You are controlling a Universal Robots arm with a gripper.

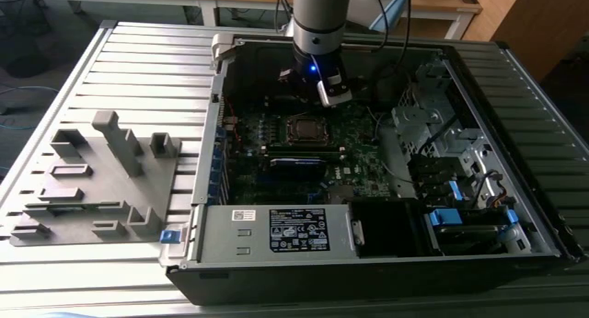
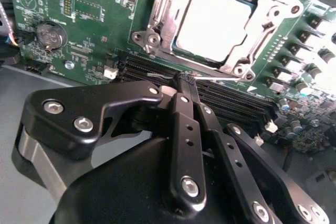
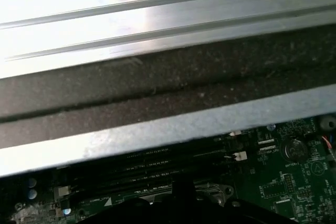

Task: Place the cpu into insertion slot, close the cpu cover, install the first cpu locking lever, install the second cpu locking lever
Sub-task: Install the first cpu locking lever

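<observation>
The cpu (image 2: pixel 214 22), a pale silver square, lies in the insertion slot (image 1: pixel 304 128) on the green board. The cpu cover (image 2: pixel 157 9) is down around it, framing its face. A thin metal locking lever (image 2: pixel 236 82) runs along the socket's edge beside the black memory slots. My gripper (image 2: pixel 184 80) has its black fingers pressed together, and their tips sit right at this lever; I cannot tell whether they pinch it. In the exterior view the gripper (image 1: pixel 324 92) hangs just behind the socket, inside the open computer case.
The case's metal wall (image 3: pixel 157 129) stands close behind the gripper. A coin battery (image 2: pixel 48 36) and the memory slots (image 2: pixel 231 103) flank the socket. A drive cage (image 1: pixel 432 118) and cables fill the exterior view's right. A grey parts fixture (image 1: pixel 92 180) lies outside the case.
</observation>
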